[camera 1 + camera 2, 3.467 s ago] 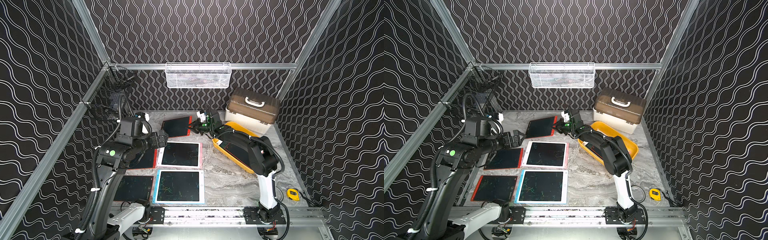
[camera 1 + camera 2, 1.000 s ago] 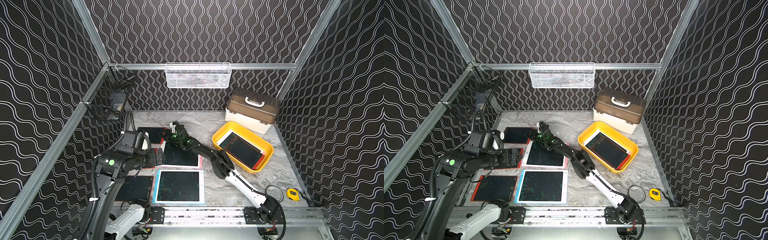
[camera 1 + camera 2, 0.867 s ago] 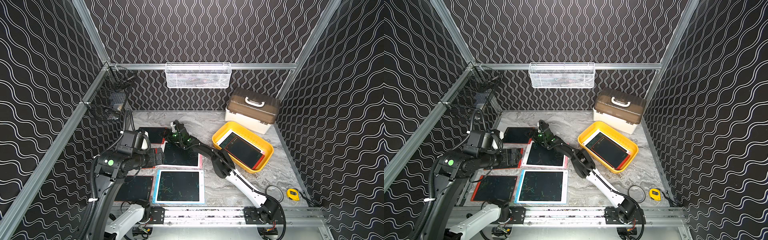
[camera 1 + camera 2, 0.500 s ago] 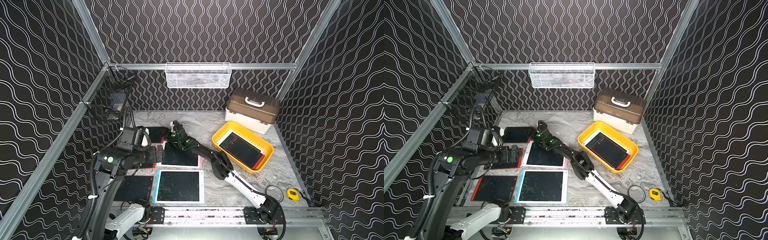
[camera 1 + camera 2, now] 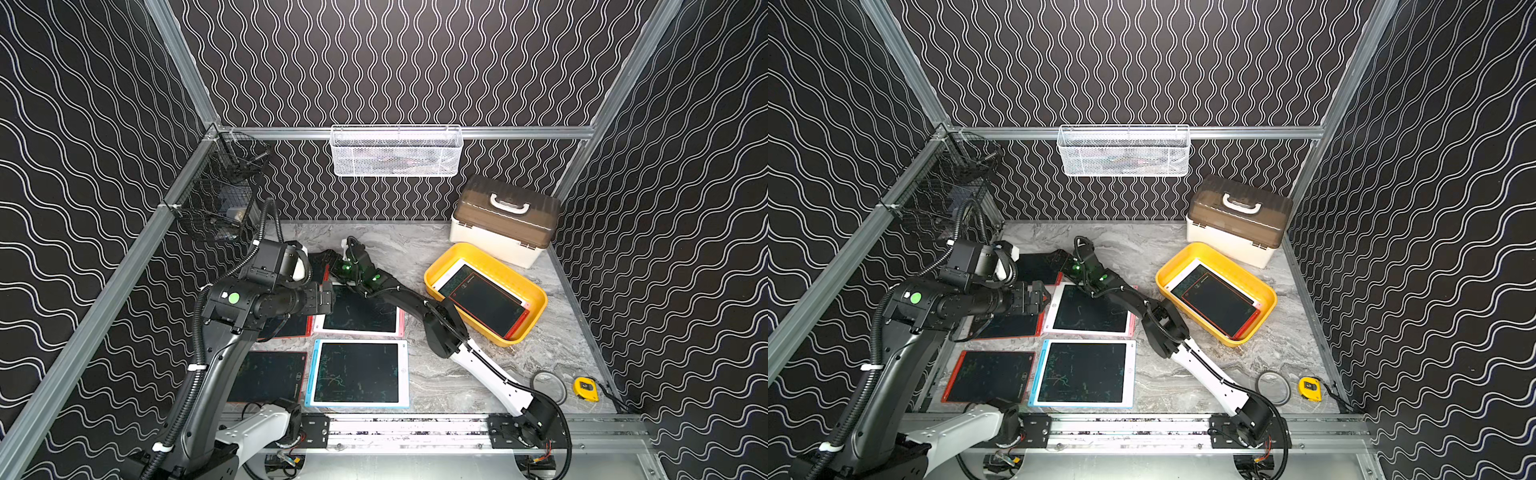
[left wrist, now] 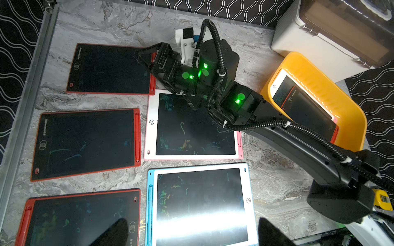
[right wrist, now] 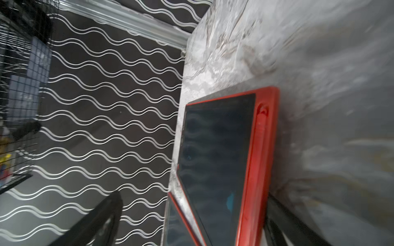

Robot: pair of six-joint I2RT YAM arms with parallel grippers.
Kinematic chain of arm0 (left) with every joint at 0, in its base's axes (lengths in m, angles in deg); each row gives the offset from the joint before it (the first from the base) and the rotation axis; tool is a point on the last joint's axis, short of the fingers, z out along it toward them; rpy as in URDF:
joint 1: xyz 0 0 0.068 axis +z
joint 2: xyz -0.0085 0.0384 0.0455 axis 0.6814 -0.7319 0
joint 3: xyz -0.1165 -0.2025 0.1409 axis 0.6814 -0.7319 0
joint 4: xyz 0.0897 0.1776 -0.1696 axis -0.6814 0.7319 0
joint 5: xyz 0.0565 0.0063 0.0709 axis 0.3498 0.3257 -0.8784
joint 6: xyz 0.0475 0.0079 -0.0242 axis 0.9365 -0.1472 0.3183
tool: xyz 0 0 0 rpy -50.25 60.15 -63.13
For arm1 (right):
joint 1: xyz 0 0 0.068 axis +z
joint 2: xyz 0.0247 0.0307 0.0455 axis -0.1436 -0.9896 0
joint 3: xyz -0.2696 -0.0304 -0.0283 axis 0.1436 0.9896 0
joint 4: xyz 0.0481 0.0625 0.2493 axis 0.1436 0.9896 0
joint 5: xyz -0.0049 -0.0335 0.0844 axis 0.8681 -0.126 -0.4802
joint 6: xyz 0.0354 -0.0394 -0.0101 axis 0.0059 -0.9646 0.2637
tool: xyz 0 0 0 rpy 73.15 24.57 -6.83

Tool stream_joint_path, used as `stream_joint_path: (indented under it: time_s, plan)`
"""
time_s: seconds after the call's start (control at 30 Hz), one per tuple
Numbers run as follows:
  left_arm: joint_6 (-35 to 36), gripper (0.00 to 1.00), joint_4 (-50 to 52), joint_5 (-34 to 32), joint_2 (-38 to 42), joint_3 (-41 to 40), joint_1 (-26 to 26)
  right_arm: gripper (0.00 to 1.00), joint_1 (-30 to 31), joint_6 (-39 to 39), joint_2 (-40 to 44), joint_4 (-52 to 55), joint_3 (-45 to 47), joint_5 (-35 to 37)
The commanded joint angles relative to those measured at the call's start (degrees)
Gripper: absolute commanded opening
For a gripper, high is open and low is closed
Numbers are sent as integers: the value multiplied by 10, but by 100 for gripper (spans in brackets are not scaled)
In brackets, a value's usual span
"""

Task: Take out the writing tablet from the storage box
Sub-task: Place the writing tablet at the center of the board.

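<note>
The yellow storage box (image 5: pixel 540 300) stands at the right. A red-framed writing tablet (image 5: pixel 486 302) lies in it on top of a white-framed one (image 5: pixel 448 275). My right gripper (image 7: pixel 191 223) reaches to the far left and is open. Its fingers straddle the red edge of another red tablet (image 6: pixel 108 68), which lies flat on the table. My left gripper (image 6: pixel 191 238) hangs open above the blue-framed tablet (image 6: pixel 200 204) with nothing between its fingers. In a top view it sits at the left (image 5: pixel 327 297), beside the right gripper (image 5: pixel 328 262).
Two more red tablets (image 6: pixel 85 142) (image 6: pixel 81 219) and a pink-framed one (image 6: pixel 191 125) lie on the marble table. A cream case with a brown lid (image 5: pixel 503 220) stands behind the box. A white wire basket (image 5: pixel 395 151) and a black one (image 5: pixel 220 199) hang on the walls. A yellow tape measure (image 5: pixel 586 388) lies front right.
My right gripper has opened wide around the red tablet's edge at the back left, and the tablet now rests on the table. My left arm has come down a little and shifted slightly toward the front.
</note>
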Motion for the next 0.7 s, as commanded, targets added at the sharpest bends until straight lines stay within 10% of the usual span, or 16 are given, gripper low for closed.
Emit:
stream_joint_path:
  time_s: [0.0,0.67]
  plan:
    - [10,99,-16,-3,-5,7,-1,100,-3,-24,10,28,6,2]
    - [-1,99,-84,-26,-17,-14,0,100,-48,-166,195,153,147,66]
